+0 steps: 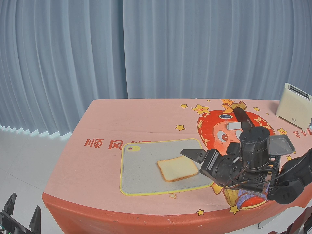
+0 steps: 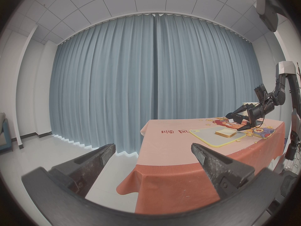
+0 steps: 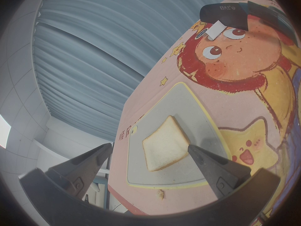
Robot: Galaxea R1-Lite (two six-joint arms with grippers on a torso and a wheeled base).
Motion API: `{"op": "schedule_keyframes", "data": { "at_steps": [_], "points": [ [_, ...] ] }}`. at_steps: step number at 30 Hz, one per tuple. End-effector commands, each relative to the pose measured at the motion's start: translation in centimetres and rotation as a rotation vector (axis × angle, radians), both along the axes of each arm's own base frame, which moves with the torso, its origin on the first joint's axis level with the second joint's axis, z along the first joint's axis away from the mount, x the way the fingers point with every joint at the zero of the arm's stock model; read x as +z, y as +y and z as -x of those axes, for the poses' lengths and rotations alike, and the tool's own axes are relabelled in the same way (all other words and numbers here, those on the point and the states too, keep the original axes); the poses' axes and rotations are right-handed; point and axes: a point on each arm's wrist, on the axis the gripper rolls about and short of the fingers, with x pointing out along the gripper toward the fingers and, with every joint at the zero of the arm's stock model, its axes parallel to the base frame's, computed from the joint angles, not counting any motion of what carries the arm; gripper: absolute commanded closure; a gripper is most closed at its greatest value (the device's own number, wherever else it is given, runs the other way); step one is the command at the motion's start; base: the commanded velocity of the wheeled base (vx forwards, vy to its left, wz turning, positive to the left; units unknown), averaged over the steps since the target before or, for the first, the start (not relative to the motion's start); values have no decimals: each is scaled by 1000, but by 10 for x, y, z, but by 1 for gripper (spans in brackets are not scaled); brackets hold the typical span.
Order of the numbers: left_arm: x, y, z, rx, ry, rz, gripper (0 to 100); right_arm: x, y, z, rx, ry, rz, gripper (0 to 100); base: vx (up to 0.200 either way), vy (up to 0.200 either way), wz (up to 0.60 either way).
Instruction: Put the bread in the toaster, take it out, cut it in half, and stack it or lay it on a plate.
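Note:
A slice of bread [image 1: 177, 168] lies flat on a grey cutting board with a yellow rim [image 1: 139, 173] near the table's front edge. My right gripper [image 1: 195, 158] hovers open just right of the slice, above the board. In the right wrist view the bread [image 3: 164, 143] sits between its spread fingertips [image 3: 194, 151]. A cream toaster [image 1: 294, 106] stands at the table's far right corner. A black-handled knife [image 1: 243, 118] lies right of the board. My left gripper [image 1: 21, 212] hangs open, low and left of the table, holding nothing.
A pink cartoon-printed cloth [image 1: 107, 124] covers the table. A small white tag [image 1: 234, 125] lies by the knife handle. A crumb [image 1: 173, 196] sits in front of the board. Grey curtains hang behind the table.

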Motion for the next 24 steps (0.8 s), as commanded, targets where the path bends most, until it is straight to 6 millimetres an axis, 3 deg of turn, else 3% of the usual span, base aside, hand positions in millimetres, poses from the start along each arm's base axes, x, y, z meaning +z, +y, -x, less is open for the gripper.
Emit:
{"op": "schedule_keyframes", "data": {
  "at_steps": [1,13,24],
  "points": [
    [-5,0,-1,0,19,0,0,3,0,1,4,-7,-7,0,0,0,0],
    [-5,0,-1,0,19,0,0,-6,11,3,20,25,-13,0,0,0,0],
    [-5,0,-1,0,19,0,0,-8,23,-9,15,18,-17,0,0,0,0]
  ]
}}
